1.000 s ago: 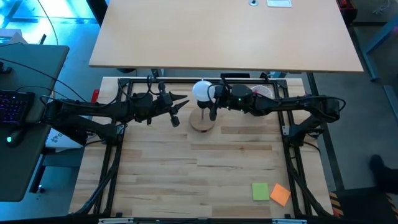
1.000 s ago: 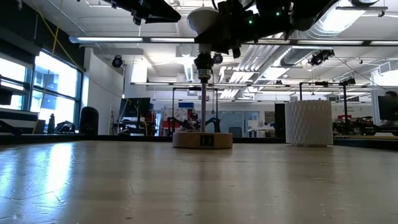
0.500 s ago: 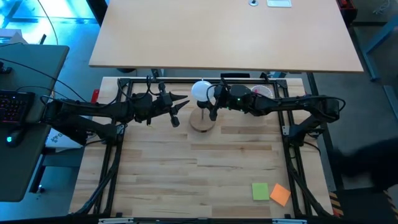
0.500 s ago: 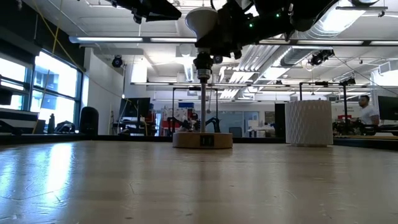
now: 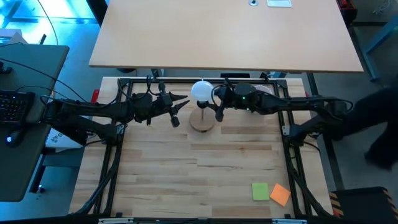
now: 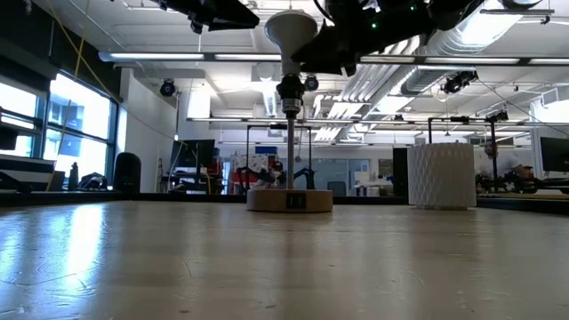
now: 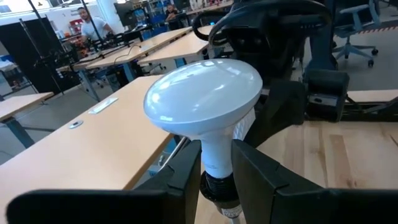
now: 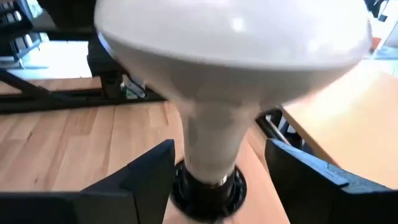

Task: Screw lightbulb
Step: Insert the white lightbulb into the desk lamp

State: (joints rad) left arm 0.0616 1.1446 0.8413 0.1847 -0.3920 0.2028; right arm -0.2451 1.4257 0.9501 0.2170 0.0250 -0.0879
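Right end effector (image 5: 217, 107) open, straddling the lightbulb (image 5: 201, 91) untouched; left end effector (image 5: 179, 109) near, grip unclear.

Bright ceiling strip lights, window glare, blurred close lightbulb (image 8: 230, 74)

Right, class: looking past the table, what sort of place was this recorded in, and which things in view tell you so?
Most likely a robotics lab or open workshop. Rows of long workbenches stretch behind the lightbulb, exposed ceiling ducts run overhead, and a keyboard sits on a desk beside the robot's table.

Two dark jointed arms, black cables, green light on right arm.
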